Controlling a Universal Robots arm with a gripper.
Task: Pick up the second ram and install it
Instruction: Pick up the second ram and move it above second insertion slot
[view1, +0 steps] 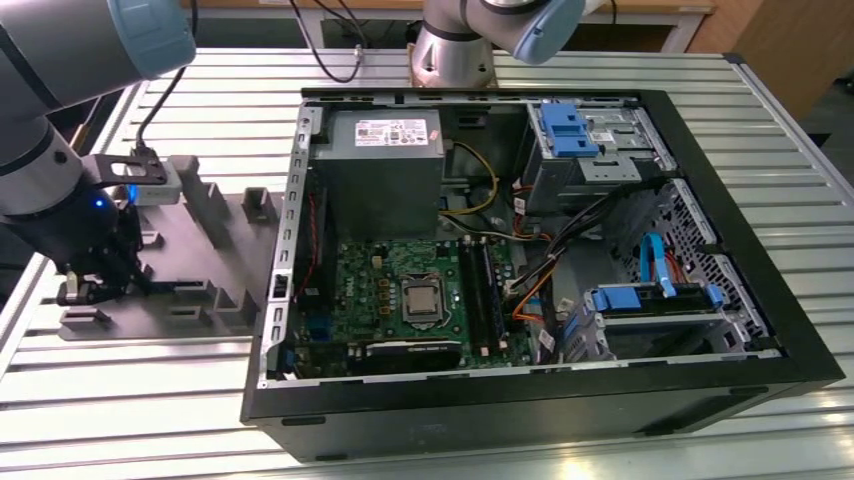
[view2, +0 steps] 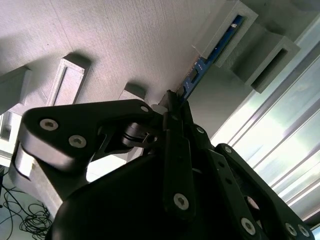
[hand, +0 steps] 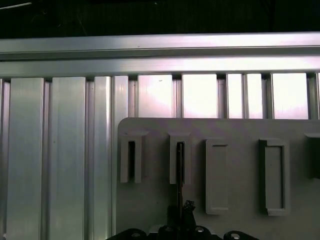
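The second ram (view2: 202, 65) is a thin dark stick with a blue-lit edge, standing on edge with one end in a slotted block of the grey fixture (view2: 125, 40). In the first wrist view the second ram (hand: 179, 167) is edge-on in that block of the fixture (hand: 240, 130). My gripper (view2: 172, 102) has its fingers together on the stick's near end. In the first wrist view my gripper (hand: 182, 214) is right at the stick. In the exterior view my gripper (view1: 83, 288) is low over the fixture (view1: 200, 260), at that view's left.
An open black computer case (view1: 747, 330) lies on the slatted aluminium table (view1: 134, 400) to the exterior view's right of the fixture. Inside are the green motherboard (view1: 387, 285), its long black slots (view1: 483, 290), a grey power supply (view1: 380, 165), cables and blue drive brackets (view1: 567, 130).
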